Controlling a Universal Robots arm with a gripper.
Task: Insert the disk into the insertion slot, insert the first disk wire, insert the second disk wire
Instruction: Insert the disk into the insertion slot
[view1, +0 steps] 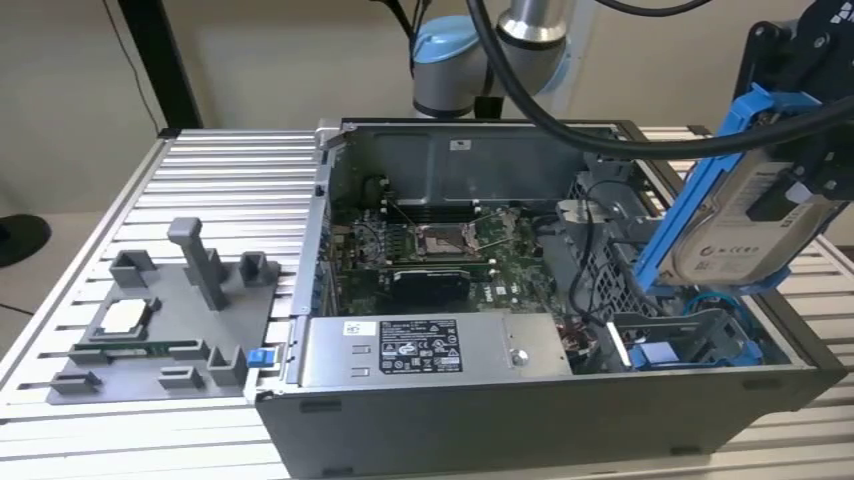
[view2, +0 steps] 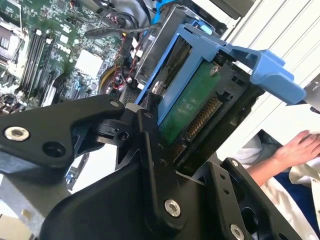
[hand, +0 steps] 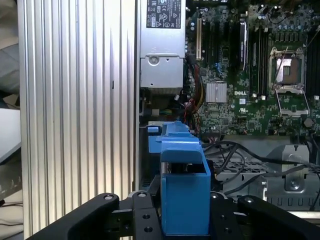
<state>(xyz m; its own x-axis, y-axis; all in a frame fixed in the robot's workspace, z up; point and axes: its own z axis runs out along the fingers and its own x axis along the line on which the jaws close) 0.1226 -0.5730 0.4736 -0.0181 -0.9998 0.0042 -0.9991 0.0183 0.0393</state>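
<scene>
My gripper (view1: 801, 185) is shut on the disk (view1: 741, 235), a silver-grey drive with a white label clipped in a bright blue frame (view1: 694, 180). At the exterior view's right it hangs tilted above the right end of the open computer case (view1: 534, 410). Below it, in the case's near right corner, sits the blue insertion slot (view1: 694, 340). The second wrist view shows the disk's green circuit board (view2: 192, 107) between my black fingers (view2: 150, 150). In the first wrist view the blue frame (hand: 185, 195) stands between the fingers (hand: 142, 220). Black wires (view1: 587, 260) lie inside the case beside the slot.
A grey labelled power-supply box (view1: 427, 350) and the motherboard (view1: 427, 250) take up the case's middle. On the ribbed metal table (view1: 227, 170), at the exterior view's left, is a grey fixture (view1: 174, 320) with small parts. A person's hand (view2: 300, 147) rests nearby in the second wrist view.
</scene>
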